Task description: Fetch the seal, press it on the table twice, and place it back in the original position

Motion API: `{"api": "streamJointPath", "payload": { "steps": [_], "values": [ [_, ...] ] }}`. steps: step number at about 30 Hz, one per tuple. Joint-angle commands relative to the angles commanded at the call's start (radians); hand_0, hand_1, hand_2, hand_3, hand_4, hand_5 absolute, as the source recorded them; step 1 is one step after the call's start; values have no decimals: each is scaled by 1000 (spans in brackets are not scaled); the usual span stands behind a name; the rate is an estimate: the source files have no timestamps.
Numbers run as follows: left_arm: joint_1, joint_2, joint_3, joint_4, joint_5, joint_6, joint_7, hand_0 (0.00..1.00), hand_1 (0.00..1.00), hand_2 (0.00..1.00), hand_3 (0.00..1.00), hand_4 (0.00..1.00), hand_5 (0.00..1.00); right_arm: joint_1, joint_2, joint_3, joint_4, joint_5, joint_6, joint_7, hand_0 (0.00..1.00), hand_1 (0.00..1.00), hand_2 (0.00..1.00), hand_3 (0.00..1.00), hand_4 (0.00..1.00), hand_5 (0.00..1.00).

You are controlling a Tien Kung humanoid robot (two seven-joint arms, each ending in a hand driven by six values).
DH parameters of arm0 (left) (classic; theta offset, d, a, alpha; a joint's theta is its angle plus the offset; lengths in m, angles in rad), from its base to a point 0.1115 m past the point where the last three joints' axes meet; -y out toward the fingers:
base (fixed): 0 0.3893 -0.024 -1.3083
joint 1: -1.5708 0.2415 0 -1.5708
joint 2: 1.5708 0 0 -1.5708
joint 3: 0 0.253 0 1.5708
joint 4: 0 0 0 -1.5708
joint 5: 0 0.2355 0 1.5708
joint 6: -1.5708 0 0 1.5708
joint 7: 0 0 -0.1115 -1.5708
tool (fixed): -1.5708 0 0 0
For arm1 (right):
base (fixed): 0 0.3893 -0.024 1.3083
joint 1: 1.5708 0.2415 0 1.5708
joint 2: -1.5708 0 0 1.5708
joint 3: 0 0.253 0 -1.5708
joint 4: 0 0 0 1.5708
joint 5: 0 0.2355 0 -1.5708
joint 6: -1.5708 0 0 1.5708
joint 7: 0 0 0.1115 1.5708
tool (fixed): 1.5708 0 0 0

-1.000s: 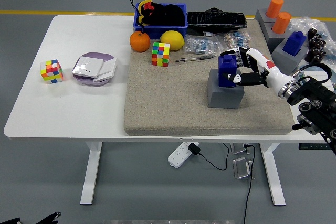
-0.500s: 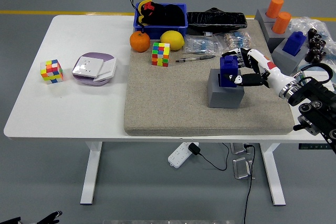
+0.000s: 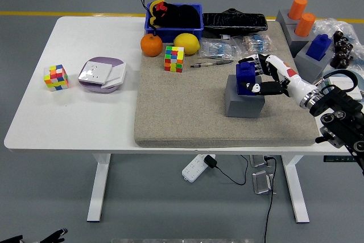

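At the right of the frame, the right robot hand (image 3: pixel 263 78) keeps its fingers (image 3: pixel 254 87) wrapped around the blue seal (image 3: pixel 245 77), which sits on the grey block (image 3: pixel 243 99) on the mat-covered surface (image 3: pixel 187 112). Over the last second the seal has stayed almost still in the frame, resting on the block. The left robot hand is just visible at the bottom-left edge.

The right hand (image 3: pixel 263 75) closes its fingers on the blue seal (image 3: pixel 245 77) (atop a grey block (image 3: pixel 243 102) beneath the hand).
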Motion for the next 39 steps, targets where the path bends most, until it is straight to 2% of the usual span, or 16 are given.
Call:
{"api": "streamJointPath", "payload": {
  "steps": [18, 37, 39],
  "values": [
    [0, 0, 0, 0, 2, 1, 1, 814, 792, 767, 805, 706, 430, 2, 27, 10, -6, 6, -10, 6, 503, 383, 379, 337, 630, 2],
    [-1, -1, -4, 0, 4, 1, 0, 814, 792, 766, 804, 705, 432, -12, 13, 16, -15, 3, -9, 3, 509, 393, 386, 348, 651, 2],
    [0, -2, -4, 0, 3, 0, 0, 814, 792, 768, 804, 705, 432, -13, 13, 17, -14, 3, -9, 2, 524, 409, 408, 379, 669, 2]
  ]
}}
